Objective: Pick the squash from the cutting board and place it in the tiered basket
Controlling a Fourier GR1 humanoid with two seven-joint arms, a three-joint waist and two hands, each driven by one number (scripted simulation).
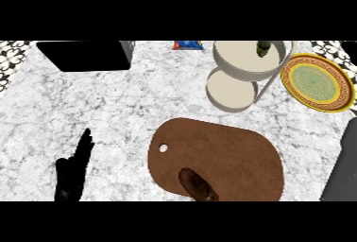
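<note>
Green thing in the tiered basket's upper bowl by the counter's far edge, squash on cutting board at near edge, left hand near-left, fingers straight, released, right hand out of view.

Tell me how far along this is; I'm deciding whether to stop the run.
Not done: a green thing, not the squash, sits in the tiered basket's top tier. In hand: nothing; the left hand rests open, the right hand is out of view. Left: picking the squash, the dark oblong thing on the cutting board, and placing it in the tiered basket.
</note>
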